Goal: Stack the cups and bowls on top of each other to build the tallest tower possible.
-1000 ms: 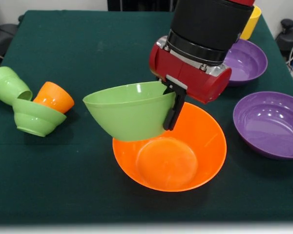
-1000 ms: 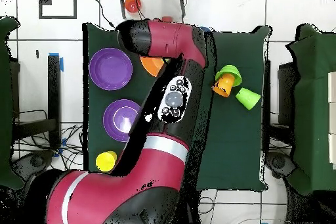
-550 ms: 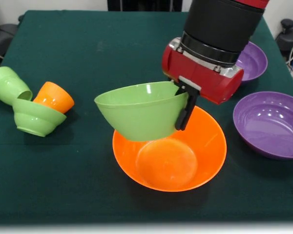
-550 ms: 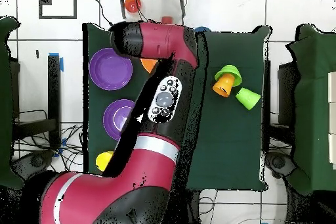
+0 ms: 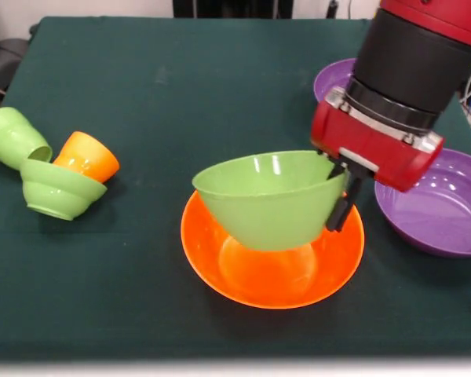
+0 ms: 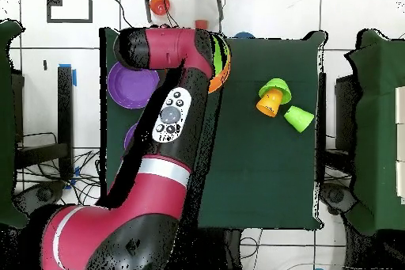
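In the front view we see the gripper (image 5: pixel 341 200) with its jaws closed on the right rim of the medium light green bowl (image 5: pixel 267 200). This bowl is held a little tilted, its lower part above the large orange bowl (image 5: pixel 271 275), which stands on the green tabletop (image 5: pixel 180 86). We cannot tell if the two bowls touch. To the right lies one purple bowl (image 5: pixel 443 216), and a second purple bowl (image 5: pixel 334 78) is partly hidden behind the arm. At the left, the small light green bowl (image 5: pixel 56 190), the orange cup (image 5: pixel 88 157) and the light green cup (image 5: pixel 12 137) lie close together, the two cups on their sides.

In the overhead view the arm (image 6: pixel 158 140) covers the gripper and most of the bowls. We see only an edge of the orange bowl (image 6: pixel 222 69), parts of both purple bowls (image 6: pixel 125 93), and the three small pieces together at the right: orange cup (image 6: pixel 266 104), light green cup (image 6: pixel 298 117), small green bowl (image 6: pixel 276 88).
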Controlling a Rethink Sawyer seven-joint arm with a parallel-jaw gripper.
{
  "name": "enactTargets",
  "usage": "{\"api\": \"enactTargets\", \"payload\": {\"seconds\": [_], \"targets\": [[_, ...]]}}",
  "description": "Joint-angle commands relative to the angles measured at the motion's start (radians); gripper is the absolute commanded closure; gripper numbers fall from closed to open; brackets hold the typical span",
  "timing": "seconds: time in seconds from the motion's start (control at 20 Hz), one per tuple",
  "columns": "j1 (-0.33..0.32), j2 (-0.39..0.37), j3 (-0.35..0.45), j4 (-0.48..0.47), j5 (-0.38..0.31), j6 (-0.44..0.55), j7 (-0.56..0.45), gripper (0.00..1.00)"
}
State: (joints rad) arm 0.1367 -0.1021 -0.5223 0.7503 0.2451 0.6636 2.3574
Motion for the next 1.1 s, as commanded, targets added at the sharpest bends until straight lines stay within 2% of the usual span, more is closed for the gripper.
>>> {"api": "enactTargets", "payload": {"seconds": [0.05, 0.3, 0.5, 0.8, 1.1], "targets": [[0.025, 0.120, -0.007, -0.070, 0.041, 0.098, 0.289, 1.00], [0.029, 0.149, -0.021, -0.070, 0.056, 0.080, 0.272, 1.00], [0.026, 0.132, -0.002, -0.005, 0.036, 0.064, 0.193, 1.00], [-0.005, 0.108, 0.031, 0.064, 0.013, 0.033, 0.110, 1.00], [-0.047, 0.094, 0.054, 0.084, -0.004, 0.029, 0.032, 1.00]]}}
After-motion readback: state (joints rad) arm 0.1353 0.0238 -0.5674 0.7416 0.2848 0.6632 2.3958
